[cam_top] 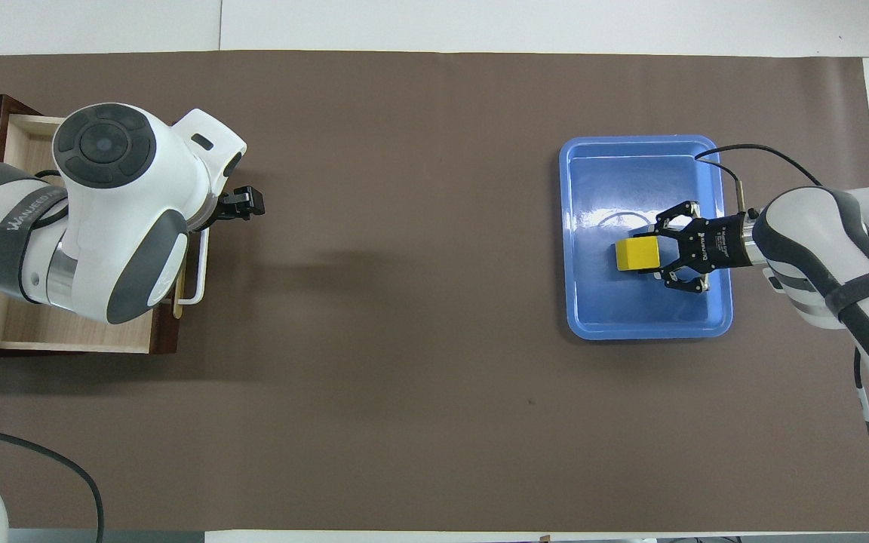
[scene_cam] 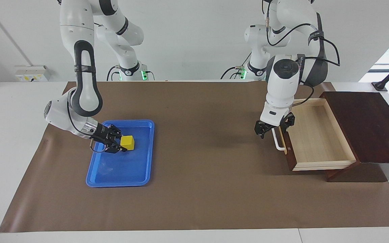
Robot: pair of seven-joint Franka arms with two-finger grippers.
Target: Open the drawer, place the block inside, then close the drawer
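Right end effector (scene_cam: 123, 142) sits low inside the blue tray (scene_cam: 146, 152) at the lower left of the facing view, its fingers clamped on the yellow block (scene_cam: 127, 142). In the overhead view the same end effector (cam_top: 662, 256) reaches in from the right of the frame, one finger on each side of the block (cam_top: 637, 254), which lies near the middle of the tray (cam_top: 600, 166). Whether the block rests on the tray floor or is raised off it cannot be told.

Left end effector (scene_cam: 274, 129) hangs at the right of centre in the facing view, above the upper end of the white handle (scene_cam: 277, 143) and clear of it, fingers spread and holding nothing. In the overhead view only one black fingertip (cam_top: 247, 203) shows past the arm's white wrist, at the left of the frame.

Drawer (scene_cam: 316, 135) is pulled well out of its dark box (scene_cam: 366, 125) at the right of the facing view; the pale inside is exposed with nothing seen in it. In the overhead view the arm covers much of the drawer (cam_top: 42, 332).

Tray and box stand well apart on the brown mat (scene_cam: 201, 189) covering the desk (scene_cam: 12, 111).
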